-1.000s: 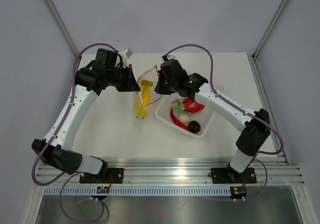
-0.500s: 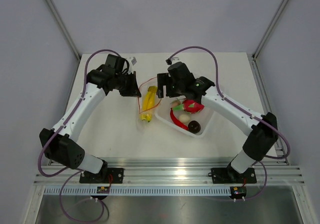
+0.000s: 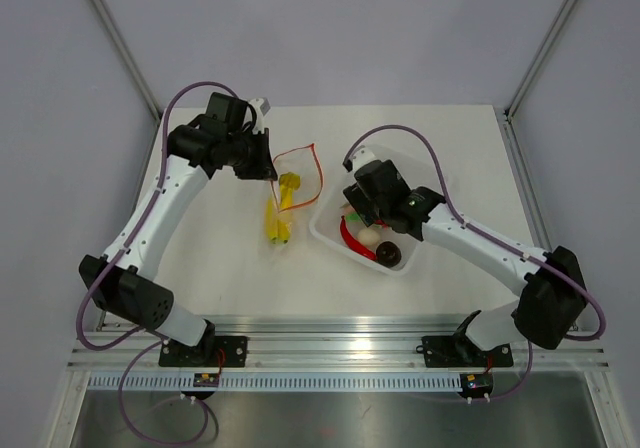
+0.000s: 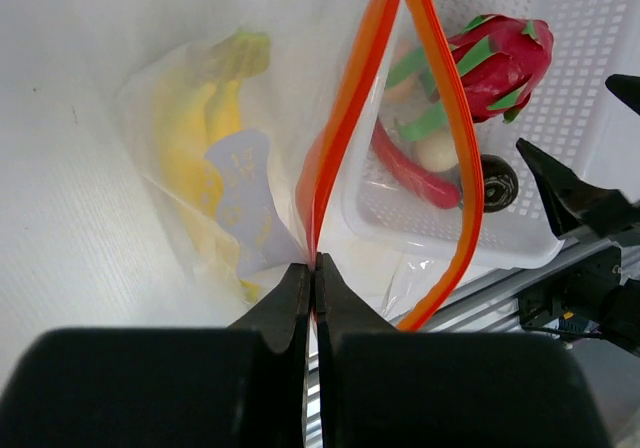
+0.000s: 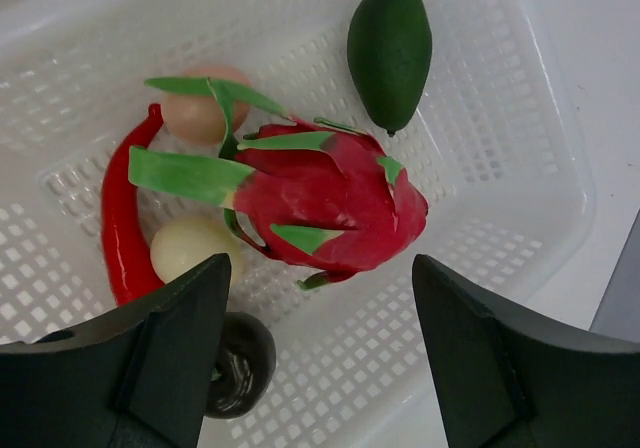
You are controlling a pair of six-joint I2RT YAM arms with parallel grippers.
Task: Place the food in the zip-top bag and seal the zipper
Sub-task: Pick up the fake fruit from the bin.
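"Starting with the biggest thing, where does it all sit?"

"The tray (image 5: 500, 138) lies between my arms. The zip-top bag (image 4: 245, 193) is at ten o'clock of it, mouth gaping, with the banana (image 4: 190, 138) already inside. My left gripper (image 4: 312, 268) is clamped on the zipper (image 4: 345, 118) at one corner of that mouth."

"And your right?"

"My right gripper (image 5: 318, 268) hangs spread wide above the dragon fruit (image 5: 325, 203), touching nothing. The avocado (image 5: 390, 48) is at one o'clock of it, the chilli (image 5: 120, 228) at nine, the whitish piece (image 5: 190, 248) at eight and the dark round fruit (image 5: 245, 358) at seven."

"How will the dragon fruit handle?"

"Light and hard, I judge, but its green leaf tips look bendy and would slip. I would pinch across the red body. The bag is thin and limp, so only the stiffer strip gives a hold."
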